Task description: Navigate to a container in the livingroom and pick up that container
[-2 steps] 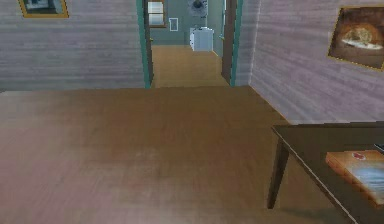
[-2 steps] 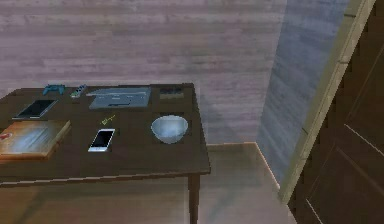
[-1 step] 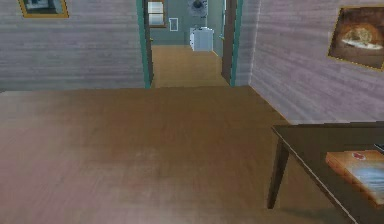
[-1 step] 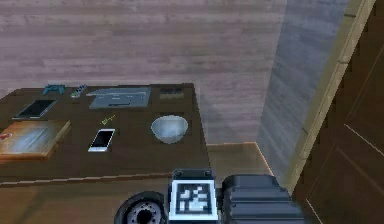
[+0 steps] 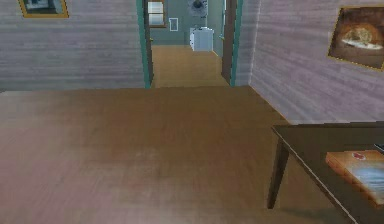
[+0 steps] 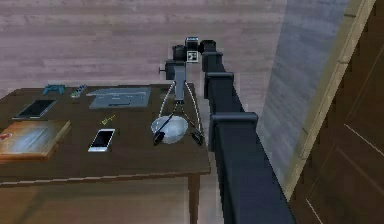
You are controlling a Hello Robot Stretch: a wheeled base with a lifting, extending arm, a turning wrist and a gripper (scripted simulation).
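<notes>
1. Wood-brown table (image 6: 60, 165), arm side view, spanning the frame from 9 o'clock to centre; its corner seen again at 4 o'clock of the forward view.
2. Container (image 6: 168, 128): pale grey-white, bowl-like blob, resting on the table near the table's 3 o'clock edge, at 3 o'clock of a white phone (image 6: 102, 139).
3. Container outline: roundish, slightly longer along the 9–3 o'clock line than along 12–6. No handle, spout or lip made out, so pointing direction cannot be told.
4. Arm (image 6: 235, 150): dark square bar, rising from 5 o'clock toward 12 o'clock, beside the table's 3 o'clock edge.
5. Gripper (image 6: 180, 138): dark body at 12 o'clock of the container, two thin fingers (image 6: 196, 122) slanting down toward 6 o'clock across the container's outline. Contact not discernible. Degree of opening: cannot tell. Hold on anything: cannot tell, with the container sitting on the table at the finger ends.
6. Other table items, placed from the container: grey flat slab (image 6: 120, 97) at 11 o'clock, dark tablet (image 6: 38, 107) at 10 o'clock, orange-brown book (image 6: 30, 140) at 9 o'clock.
7. Forward view: wooden floor (image 5: 130, 140) across the centre, teal-framed doorway (image 5: 190, 45) at 12 o'clock, framed picture (image 5: 360, 38) on the wall at 2 o'clock.
</notes>
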